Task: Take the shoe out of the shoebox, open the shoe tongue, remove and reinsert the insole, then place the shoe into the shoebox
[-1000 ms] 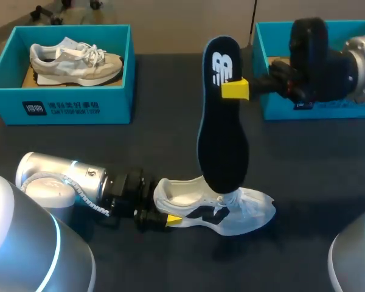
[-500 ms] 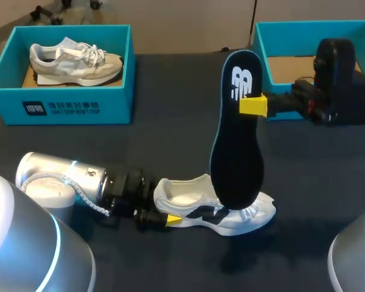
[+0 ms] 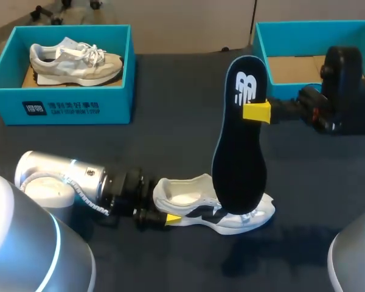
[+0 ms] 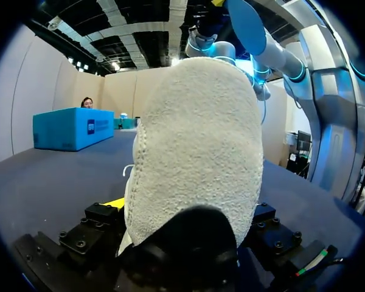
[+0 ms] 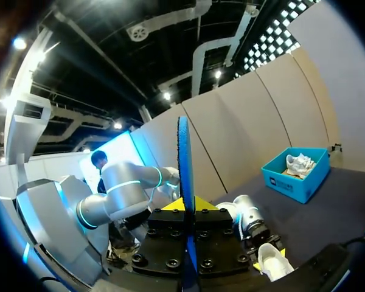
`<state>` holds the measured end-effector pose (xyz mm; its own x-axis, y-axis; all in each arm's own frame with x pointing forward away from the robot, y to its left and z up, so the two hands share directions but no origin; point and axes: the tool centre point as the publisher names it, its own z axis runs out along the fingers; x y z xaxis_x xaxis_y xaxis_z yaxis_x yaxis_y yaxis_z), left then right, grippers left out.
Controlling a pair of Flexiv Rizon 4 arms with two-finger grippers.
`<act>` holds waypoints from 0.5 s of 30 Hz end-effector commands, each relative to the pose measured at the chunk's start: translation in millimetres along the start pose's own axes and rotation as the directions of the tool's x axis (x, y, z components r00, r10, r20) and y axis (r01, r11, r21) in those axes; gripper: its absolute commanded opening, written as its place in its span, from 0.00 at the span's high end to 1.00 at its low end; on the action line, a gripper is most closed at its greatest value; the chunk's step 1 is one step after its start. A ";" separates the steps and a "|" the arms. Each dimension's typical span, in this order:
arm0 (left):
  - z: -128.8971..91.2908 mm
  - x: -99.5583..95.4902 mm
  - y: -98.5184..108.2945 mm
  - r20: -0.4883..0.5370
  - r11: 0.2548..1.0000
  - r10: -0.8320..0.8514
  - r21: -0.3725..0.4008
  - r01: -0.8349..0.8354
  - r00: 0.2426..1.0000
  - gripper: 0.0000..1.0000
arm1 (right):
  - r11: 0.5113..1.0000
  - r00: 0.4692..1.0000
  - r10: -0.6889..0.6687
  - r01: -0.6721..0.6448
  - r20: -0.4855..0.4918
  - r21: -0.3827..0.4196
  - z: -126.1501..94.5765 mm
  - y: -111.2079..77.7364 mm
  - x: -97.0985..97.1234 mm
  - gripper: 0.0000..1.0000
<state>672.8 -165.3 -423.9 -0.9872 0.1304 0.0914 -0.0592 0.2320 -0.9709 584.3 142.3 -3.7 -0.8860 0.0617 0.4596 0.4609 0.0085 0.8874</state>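
Your insole stands upright, logo end uppermost, pinched near that end by the right jaws. Its lower end overlaps the forefoot of the shoe; whether they touch cannot be told. The shoe sits sole-down on the bench, outside both boxes, with its heel clamped in the left jaws and its toe towards your right arm. Behind that arm stands the open teal shoebox. At the far left, a second box holds another shoe.
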 end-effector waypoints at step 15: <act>-24.8 -4.6 -0.5 -0.031 0.992 0.009 -0.127 -0.012 0.999 0.00 | 1.000 1.000 0.001 -0.001 0.000 0.000 2.4 -0.3 -0.9 1.00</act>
<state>680.4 -147.6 -425.7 -0.9825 0.1633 0.0895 -0.0315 0.3279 -0.9442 584.0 142.4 -3.6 -0.8862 0.0617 0.4592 0.4605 0.0074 0.8876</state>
